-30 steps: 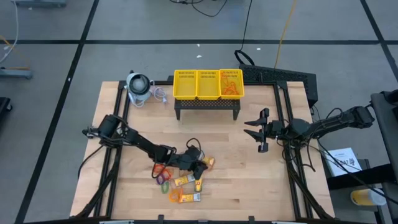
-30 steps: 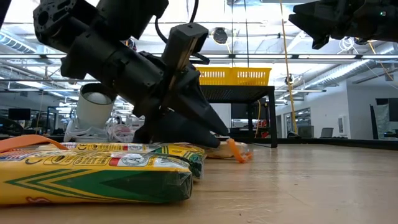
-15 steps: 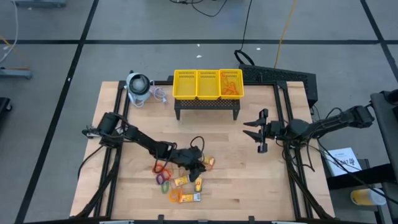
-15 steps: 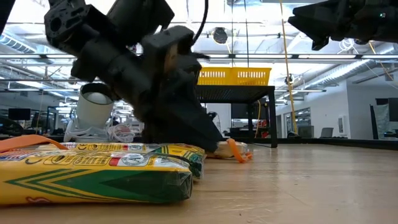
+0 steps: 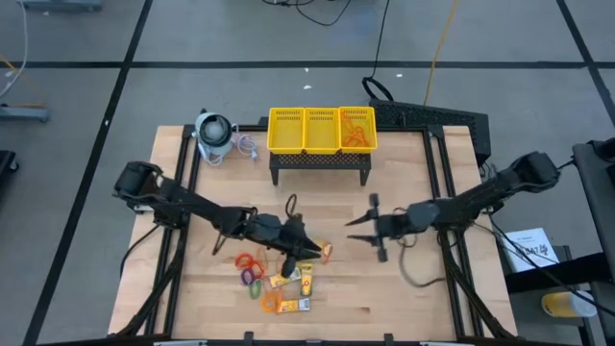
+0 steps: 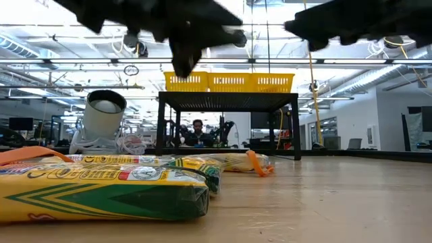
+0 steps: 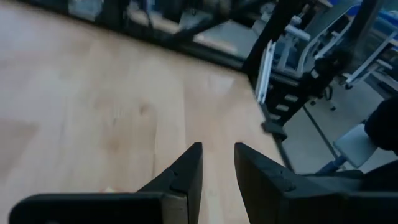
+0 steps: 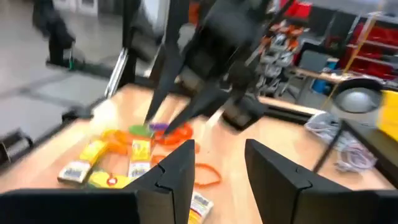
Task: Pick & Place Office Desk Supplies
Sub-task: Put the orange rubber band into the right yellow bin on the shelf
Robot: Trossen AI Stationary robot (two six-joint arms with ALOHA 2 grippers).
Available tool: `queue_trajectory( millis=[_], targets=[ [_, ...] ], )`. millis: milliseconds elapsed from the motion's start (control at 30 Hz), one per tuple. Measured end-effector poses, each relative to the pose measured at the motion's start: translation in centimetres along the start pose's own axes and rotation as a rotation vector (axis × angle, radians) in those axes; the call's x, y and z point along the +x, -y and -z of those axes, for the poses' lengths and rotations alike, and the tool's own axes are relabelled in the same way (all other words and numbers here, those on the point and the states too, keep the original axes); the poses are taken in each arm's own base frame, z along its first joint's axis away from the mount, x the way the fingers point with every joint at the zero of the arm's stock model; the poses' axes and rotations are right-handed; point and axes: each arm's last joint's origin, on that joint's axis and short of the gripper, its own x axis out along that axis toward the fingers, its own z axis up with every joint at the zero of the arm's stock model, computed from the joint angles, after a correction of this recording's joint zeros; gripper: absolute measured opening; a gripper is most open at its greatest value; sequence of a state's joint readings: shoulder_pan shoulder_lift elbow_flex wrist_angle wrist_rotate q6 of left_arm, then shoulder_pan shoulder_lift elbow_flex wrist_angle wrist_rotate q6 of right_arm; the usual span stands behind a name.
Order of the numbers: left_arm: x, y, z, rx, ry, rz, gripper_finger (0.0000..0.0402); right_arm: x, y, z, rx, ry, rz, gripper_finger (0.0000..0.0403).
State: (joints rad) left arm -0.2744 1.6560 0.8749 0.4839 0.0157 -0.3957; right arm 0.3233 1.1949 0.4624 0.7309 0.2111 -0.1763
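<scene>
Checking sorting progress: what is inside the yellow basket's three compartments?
In the yellow basket, the right compartment holds orange rubber bands; the other two look empty, though their floors are hard to see.

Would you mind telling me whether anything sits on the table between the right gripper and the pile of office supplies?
Nothing on the wood, but the left gripper hangs high over the yellow-orange packets and coloured rings, on the side facing the right gripper, crowding that approach.

left pincer [image 5: 309,249]: raised, narrow gap, empty | right pincer [image 5: 357,231]: raised, parted, empty
</scene>
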Motion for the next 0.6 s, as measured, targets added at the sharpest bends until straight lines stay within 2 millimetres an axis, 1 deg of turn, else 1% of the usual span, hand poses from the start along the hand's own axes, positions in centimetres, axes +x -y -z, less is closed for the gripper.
queue_trajectory(
  millis=[67, 133, 200, 300, 433, 600],
  targets=[
    [-1.0, 0.7, -0.8, 0.029, 0.01, -0.008, 0.0099, 1.9, -0.6, 0.0, -0.053, -0.07, -0.022, 0.013],
    [-2.0, 1.3, -1.5, 0.055, 0.024, -0.029, 0.0099, 3.6, -1.2, 0.5, -0.114, -0.17, -0.052, 0.013],
    [-3.0, 1.9, -2.0, 0.079, 0.031, -0.071, 0.0099, 5.1, -1.9, 1.5, -0.184, -0.271, -0.087, 0.013],
    [-4.4, 2.5, -2.7, 0.104, 0.059, -0.139, 0.0099, 7.0, -2.9, 2.9, -0.275, -0.375, -0.136, 0.0131],
    [-5.6, 2.8, -3.3, 0.11, 0.074, -0.174, 0.0099, 8.7, -4.0, 4.2, -0.341, -0.453, -0.182, 0.013],
    [-5.9, 2.9, -3.5, 0.096, 0.078, -0.173, 0.0099, 9.9, -4.9, 4.9, -0.402, -0.487, -0.251, 0.013]
  ],
)
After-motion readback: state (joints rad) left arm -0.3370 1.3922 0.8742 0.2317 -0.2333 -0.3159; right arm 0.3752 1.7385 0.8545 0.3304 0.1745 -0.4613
